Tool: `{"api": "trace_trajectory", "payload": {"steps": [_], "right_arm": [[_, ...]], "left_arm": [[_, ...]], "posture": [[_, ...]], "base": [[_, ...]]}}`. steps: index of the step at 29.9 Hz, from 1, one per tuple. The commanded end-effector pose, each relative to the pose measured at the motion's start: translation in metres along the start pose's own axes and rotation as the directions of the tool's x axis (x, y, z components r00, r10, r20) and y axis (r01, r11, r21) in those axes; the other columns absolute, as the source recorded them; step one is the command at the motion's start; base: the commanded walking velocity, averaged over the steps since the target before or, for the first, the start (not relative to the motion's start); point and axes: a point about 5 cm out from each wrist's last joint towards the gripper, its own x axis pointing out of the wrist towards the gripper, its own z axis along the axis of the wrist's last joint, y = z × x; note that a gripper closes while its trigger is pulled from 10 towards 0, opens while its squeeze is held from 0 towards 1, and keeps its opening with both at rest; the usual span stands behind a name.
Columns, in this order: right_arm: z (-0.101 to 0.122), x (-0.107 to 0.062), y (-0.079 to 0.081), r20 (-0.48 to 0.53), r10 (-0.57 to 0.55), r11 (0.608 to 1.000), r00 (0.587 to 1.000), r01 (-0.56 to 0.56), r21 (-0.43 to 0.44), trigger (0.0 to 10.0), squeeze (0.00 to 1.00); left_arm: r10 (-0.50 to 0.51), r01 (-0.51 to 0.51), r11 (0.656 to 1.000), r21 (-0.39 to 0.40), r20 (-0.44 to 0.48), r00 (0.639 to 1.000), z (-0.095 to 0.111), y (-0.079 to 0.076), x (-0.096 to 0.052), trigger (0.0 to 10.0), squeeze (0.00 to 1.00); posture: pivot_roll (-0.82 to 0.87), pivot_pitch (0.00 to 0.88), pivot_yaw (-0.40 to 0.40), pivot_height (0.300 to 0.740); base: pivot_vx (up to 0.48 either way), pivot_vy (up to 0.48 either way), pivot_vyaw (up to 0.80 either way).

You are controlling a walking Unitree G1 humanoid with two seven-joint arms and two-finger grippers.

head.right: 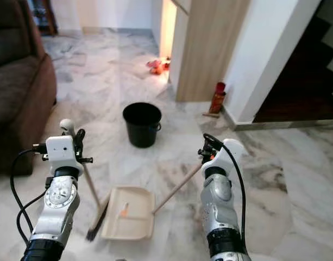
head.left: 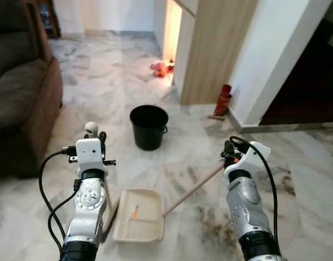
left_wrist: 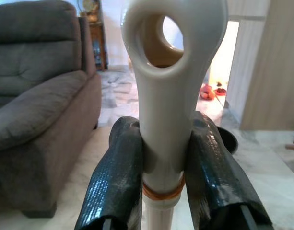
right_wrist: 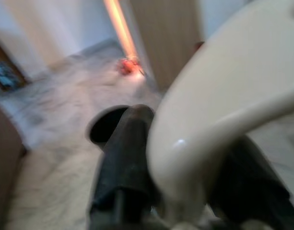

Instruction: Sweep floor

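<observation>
My left gripper [left_wrist: 161, 167] is shut on the cream top of a broom handle [left_wrist: 166, 86], which has a hanging hole at its end. The broom [head.right: 88, 185] stands nearly upright, with its dark bristles [head.right: 95, 224] on the marble floor beside a cream dustpan [head.left: 147, 217]. A small orange scrap [head.left: 134, 211] lies in the pan. My right gripper [head.left: 230, 149] is shut on the cream end [right_wrist: 214, 115] of the dustpan's long wooden pole [head.left: 193, 187], which slants down to the pan. A black bucket [head.left: 149, 126] stands beyond the dustpan.
A brown sofa [head.left: 19, 98] runs along the left. Ahead to the right is a wooden panel [head.left: 215, 49] and a white wall [head.left: 275, 54], with a red bottle [head.left: 224, 100] at its foot. Red items [head.left: 161, 68] lie by the lit gap. Dark stains [head.left: 209, 217] mark the floor.
</observation>
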Motion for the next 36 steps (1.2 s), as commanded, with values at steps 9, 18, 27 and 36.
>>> {"api": "trace_trajectory", "payload": {"steps": [9,18,27,36], "right_arm": [[0.0046,0.0008,0.0040,0.022,0.014,1.000,1.000,-0.015,0.022,10.0,0.00],[0.0038,0.0010,0.0065,0.017,0.031,0.999,0.999,-0.031,0.019,10.0,0.00],[0.0035,0.0002,0.0080,0.016,0.044,0.999,0.999,-0.044,0.006,10.0,0.00],[0.0020,0.0000,0.0114,0.008,0.061,0.998,0.998,-0.061,0.005,10.0,0.00]], "left_arm": [[-0.008,0.008,1.000,0.000,0.044,0.999,0.0090,-0.0007,0.0032,10.0,0.00],[-0.008,0.008,1.000,0.001,0.041,0.999,0.0085,-0.0007,0.0030,10.0,0.00],[0.002,-0.002,1.000,0.003,0.037,0.999,0.0080,0.0007,0.0027,10.0,0.00],[0.011,-0.011,1.000,0.004,0.038,0.999,0.0081,0.0023,0.0030,10.0,0.00]], "posture": [[0.07,0.000,-0.050,0.740],[0.07,0.000,-0.049,0.740],[0.07,0.000,-0.055,0.740],[0.07,0.000,-0.057,0.740]], "base": [[0.160,0.000,0.00],[0.213,0.000,0.09],[0.107,0.000,0.18],[0.160,0.000,0.28]]}}
